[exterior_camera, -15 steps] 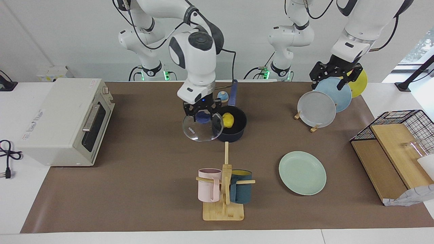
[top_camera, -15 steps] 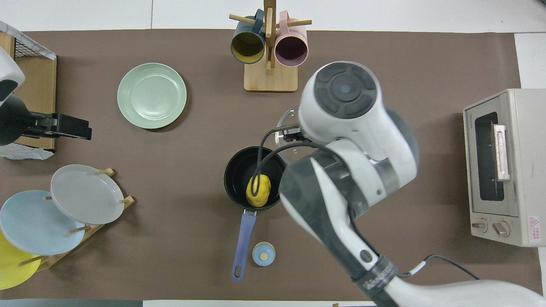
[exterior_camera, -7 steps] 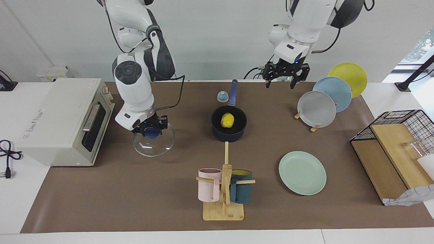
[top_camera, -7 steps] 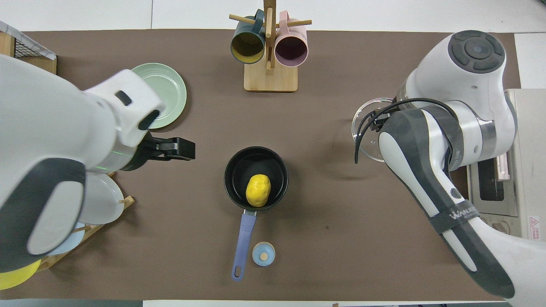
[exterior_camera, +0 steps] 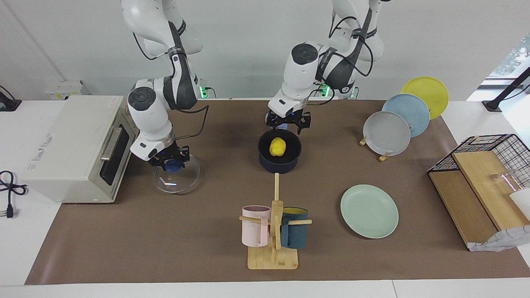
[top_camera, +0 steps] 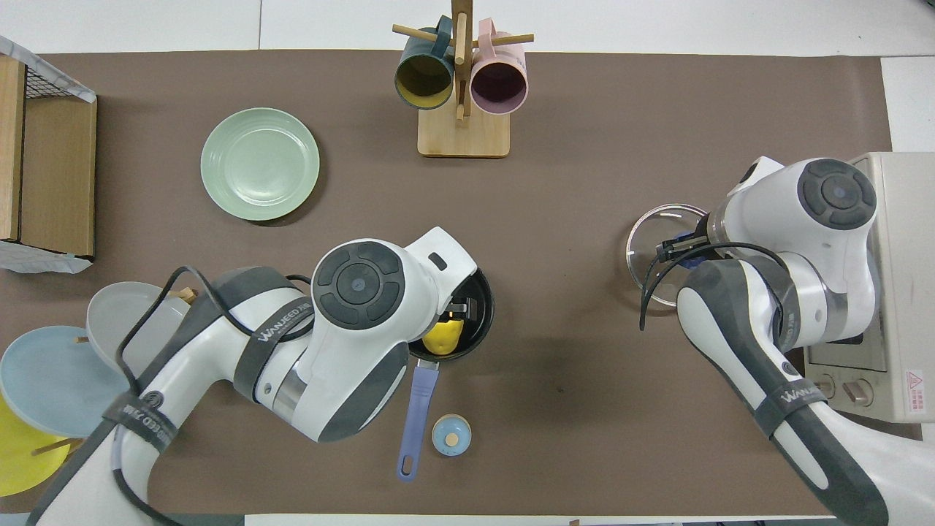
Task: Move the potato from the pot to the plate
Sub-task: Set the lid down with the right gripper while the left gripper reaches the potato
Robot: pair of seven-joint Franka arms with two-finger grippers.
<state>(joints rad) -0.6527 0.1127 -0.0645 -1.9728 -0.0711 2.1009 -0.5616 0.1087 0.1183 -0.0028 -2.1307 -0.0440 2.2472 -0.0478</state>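
Observation:
The yellow potato (exterior_camera: 277, 146) lies in the dark navy pot (exterior_camera: 280, 160) in the middle of the table; it also shows in the overhead view (top_camera: 446, 336), half covered by my left arm. The pot's blue handle (top_camera: 416, 405) points toward the robots. My left gripper (exterior_camera: 287, 125) is open just over the pot's rim, above the potato, not touching it. The mint-green plate (exterior_camera: 369, 211) (top_camera: 260, 164) lies empty, farther from the robots, toward the left arm's end. My right gripper (exterior_camera: 170, 159) is shut on the blue knob of a glass lid (exterior_camera: 176, 179) held just above the table.
A toaster oven (exterior_camera: 78, 147) stands at the right arm's end, beside the lid. A wooden mug stand (exterior_camera: 273, 231) with a pink and a teal mug is farther out than the pot. A plate rack (exterior_camera: 387, 132), a wire basket (exterior_camera: 488, 165) and a small blue round object (top_camera: 451, 435) are also here.
My left arm swung from near the plate rack to over the pot and came down. My right gripper carried the glass lid toward the oven and is still lowering it toward the table.

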